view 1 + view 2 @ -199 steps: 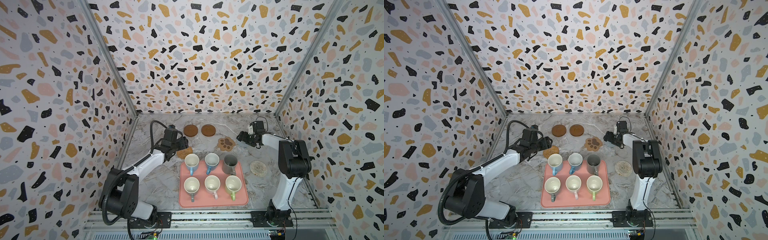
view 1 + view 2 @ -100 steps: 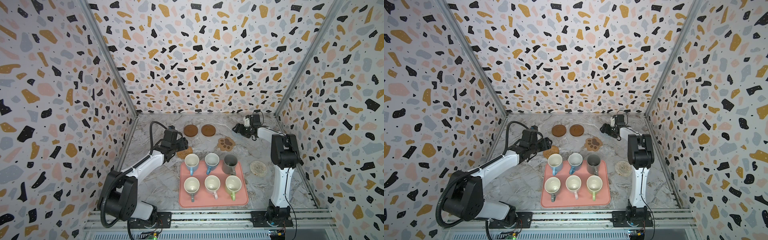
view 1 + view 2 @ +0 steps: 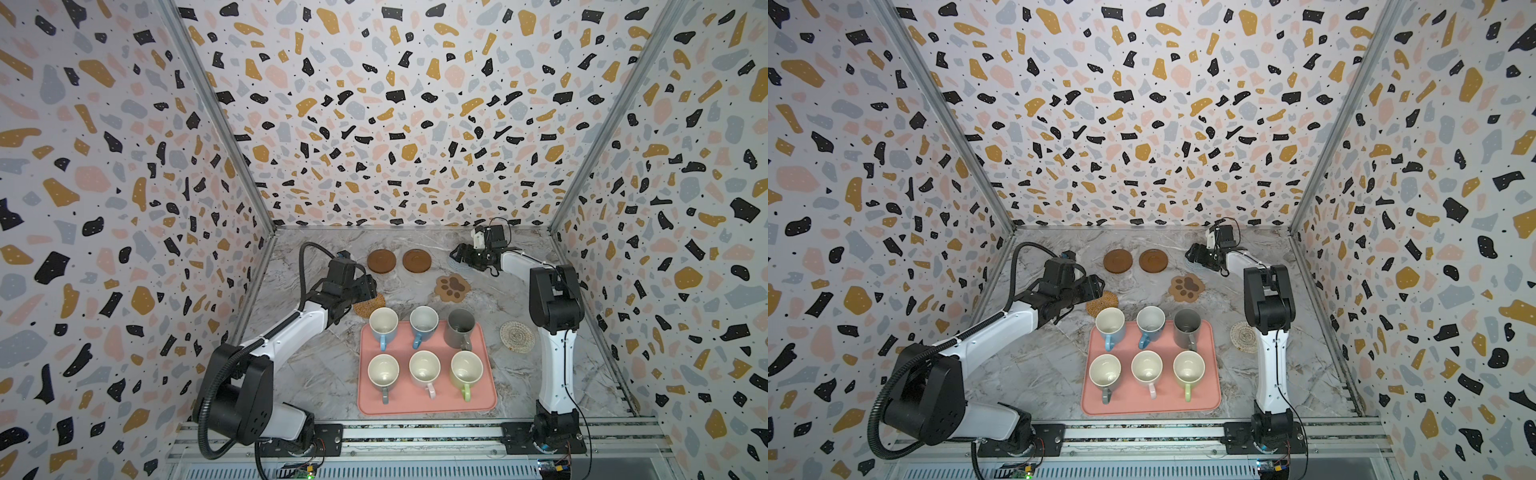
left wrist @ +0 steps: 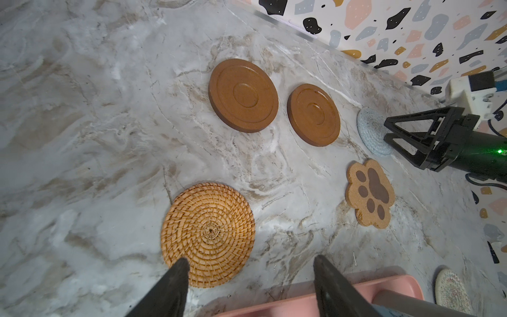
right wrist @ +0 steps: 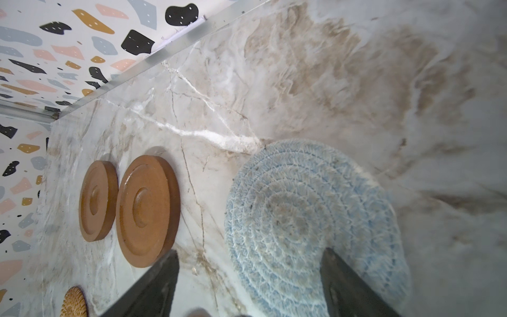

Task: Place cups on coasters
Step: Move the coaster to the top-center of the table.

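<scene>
Six cups stand on the pink tray point(image 3: 440, 405): two light blue point(image 3: 383, 322) point(image 3: 424, 320), a taller dark grey one point(image 3: 460, 326), and grey point(image 3: 382, 370), pink point(image 3: 424, 368) and green point(image 3: 466, 368) ones. Coasters lie bare on the marble: two wooden discs point(image 3: 381, 261) point(image 3: 417, 260), a paw shape point(image 3: 453, 287), a whitish round one point(image 3: 516, 336). My left gripper point(image 4: 250, 259) hangs open and empty, partly over the rattan coaster point(image 4: 208, 233). Near the back wall my right gripper point(image 5: 250, 252) is open and empty over the grey-blue coaster point(image 5: 301, 219).
Terrazzo-patterned walls close in the left, back and right sides. A metal rail point(image 3: 415, 432) with both arm bases runs along the front. The tray's far rim point(image 4: 274, 304) lies just under my left fingers.
My right arm has swung back from beside the paw coaster to the grey-blue coaster near the back wall. The left arm has barely moved. Both grippers stay open.
</scene>
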{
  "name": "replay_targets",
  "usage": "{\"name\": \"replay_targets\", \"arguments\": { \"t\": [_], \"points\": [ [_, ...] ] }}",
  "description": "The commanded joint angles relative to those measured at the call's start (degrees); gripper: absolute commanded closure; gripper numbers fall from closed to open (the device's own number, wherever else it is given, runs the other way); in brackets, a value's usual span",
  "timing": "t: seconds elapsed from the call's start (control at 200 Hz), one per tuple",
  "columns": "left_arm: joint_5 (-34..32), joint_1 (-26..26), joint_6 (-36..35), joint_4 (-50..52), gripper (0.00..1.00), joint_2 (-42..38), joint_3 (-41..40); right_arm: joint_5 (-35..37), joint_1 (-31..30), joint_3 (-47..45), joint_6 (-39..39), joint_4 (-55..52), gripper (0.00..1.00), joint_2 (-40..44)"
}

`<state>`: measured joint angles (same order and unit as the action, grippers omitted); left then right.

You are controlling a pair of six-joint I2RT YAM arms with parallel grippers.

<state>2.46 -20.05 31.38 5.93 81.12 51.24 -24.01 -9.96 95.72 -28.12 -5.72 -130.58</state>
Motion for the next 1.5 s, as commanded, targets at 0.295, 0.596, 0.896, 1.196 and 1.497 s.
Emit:
{"name": "replay_targets", "arguments": {
  "t": [0.295, 0.596, 0.896, 1.196, 1.497],
  "points": [
    [-0.1, -0.4, 0.8, -0.8, 0.27, -1.7, -1.9, 0.4, -2.2, -1.2, 0.7, -8.5, 0.17, -1.9],
    [0.0, -0.4, 0.8, -0.8, 0.27, -1.6, -1.7, 0.5, -2.3, -1.3, 0.8, -8.6, 0.17, -1.2],
    [-0.1, -0.4, 0.8, -0.7, 0.27, -2.0, -1.8, 1.1, -2.3, -2.0, 1.3, -9.1, 0.17, 0.2],
    [0.3, -0.4, 0.6, -0.7, 0.27, -1.3, -0.8, 0.8, -2.3, -1.1, 1.4, -9.6, 0.16, 0.9],
    [0.2, -0.3, 0.8, -1.0, 0.27, -0.9, -0.4, 0.5, -2.2, 4.3, 2.5, -12.5, 0.16, 3.6]
  ]
}}
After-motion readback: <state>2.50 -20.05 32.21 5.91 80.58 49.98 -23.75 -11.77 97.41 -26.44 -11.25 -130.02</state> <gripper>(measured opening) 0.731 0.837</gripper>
